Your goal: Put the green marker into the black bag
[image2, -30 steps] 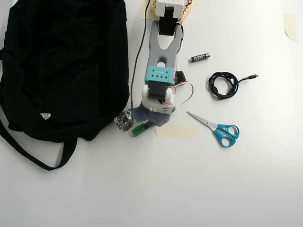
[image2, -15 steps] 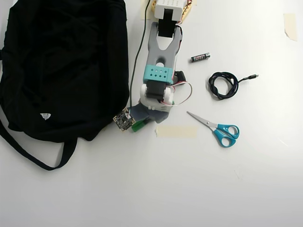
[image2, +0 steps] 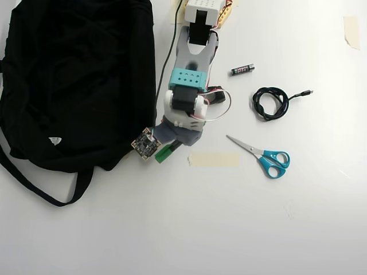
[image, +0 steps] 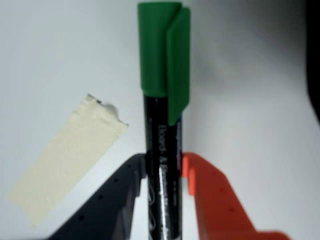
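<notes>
Fingers of my gripper clamp the green marker by its barrel, dark one left, orange one right, cap pointing away. Left of them I see masking tape; overhead, the black bag lies just left.

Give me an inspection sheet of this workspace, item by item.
Surface: plain white tabletop, with a beige strip of masking tape stuck on it.
Job's things: slim green-capped marker with a dark printed barrel, held cap-forward in the gripper; large soft black fabric bag at the left of the overhead view, its strap trailing below.
Clutter: short black AAA battery; teal-handled scissors.
Gripper: two-finger gripper, one dark finger and one orange, shut on the marker's barrel.
Cables: coiled black cable at the right; a thin dark wire runs along the arm.
Surroundings: a scrap of tape at the top right.
</notes>
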Motion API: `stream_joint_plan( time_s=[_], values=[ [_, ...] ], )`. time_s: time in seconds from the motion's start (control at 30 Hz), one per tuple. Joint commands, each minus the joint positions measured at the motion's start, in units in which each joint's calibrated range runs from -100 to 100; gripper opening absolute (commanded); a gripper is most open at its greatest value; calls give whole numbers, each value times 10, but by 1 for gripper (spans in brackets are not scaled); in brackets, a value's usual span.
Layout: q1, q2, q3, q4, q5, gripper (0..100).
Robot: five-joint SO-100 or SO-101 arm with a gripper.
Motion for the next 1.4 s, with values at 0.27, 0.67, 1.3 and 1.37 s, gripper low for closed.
stream_joint_plan(
  time_s=[0.27,0.67,1.3,1.37],
  values=[
    [-2,-13,-112,51,76,2],
    [-32,-23,-152,54,146,2],
    [-39,-31,-210,54,210,2],
    [-39,-31,-211,54,210,2]
  ],
)
